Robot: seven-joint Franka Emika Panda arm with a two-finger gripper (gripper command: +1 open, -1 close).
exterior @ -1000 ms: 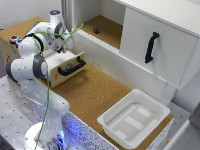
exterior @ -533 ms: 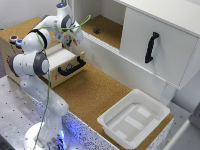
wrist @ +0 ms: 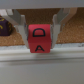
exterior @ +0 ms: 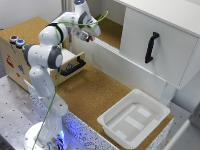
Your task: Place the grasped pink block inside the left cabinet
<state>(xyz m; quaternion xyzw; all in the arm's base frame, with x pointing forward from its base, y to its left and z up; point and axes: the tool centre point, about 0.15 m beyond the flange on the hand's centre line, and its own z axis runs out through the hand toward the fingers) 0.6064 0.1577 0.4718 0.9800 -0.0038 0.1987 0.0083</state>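
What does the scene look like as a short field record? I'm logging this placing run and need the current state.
arm: white Franka arm, gripper raised at the cabinet's front edge
held: small reddish-pink cube with black letters D and A, clamped between both fingers
target: open white-walled cabinet compartment with cork-brown floor
cube inside compartment: not yet
nearby: white cabinet door with black handle; white plastic tray; wooden drawer box with black handle
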